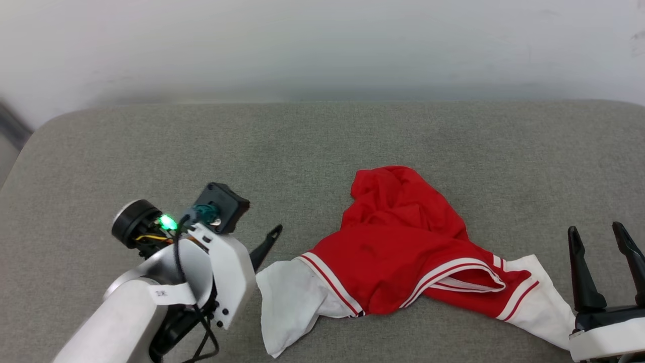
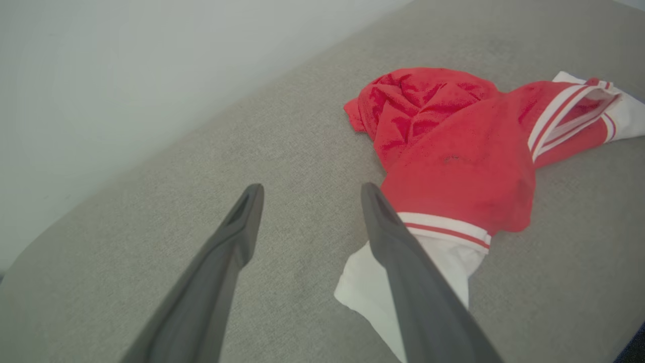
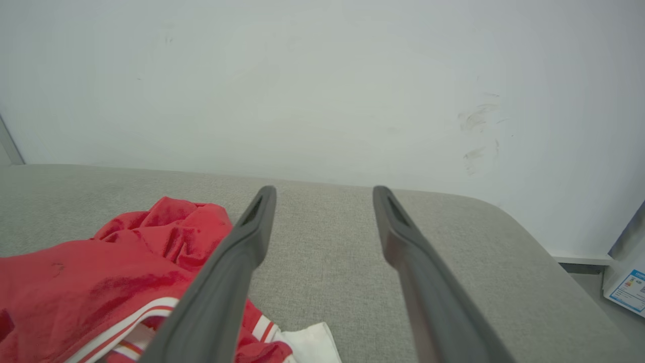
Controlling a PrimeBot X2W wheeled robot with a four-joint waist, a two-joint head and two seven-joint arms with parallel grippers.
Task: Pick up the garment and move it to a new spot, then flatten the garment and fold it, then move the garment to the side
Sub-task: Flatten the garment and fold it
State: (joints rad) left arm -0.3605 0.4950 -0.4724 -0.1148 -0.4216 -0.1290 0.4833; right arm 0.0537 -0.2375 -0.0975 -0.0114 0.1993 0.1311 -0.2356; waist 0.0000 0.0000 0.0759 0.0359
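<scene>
The jersey T-shirt (image 1: 398, 252) looks light, limp; pinch a white sleeve (image 1: 289, 297) — it should drape. Left gripper (image 2: 311, 194) and right gripper (image 1: 596, 232) gape empty.

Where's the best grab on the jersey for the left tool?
The white sleeve of the jersey, at its loose outer hem. It lies spread out toward the open left tool, while the rest is bunched. Probably come in low from the robot's left, one finger under the hem.
</scene>
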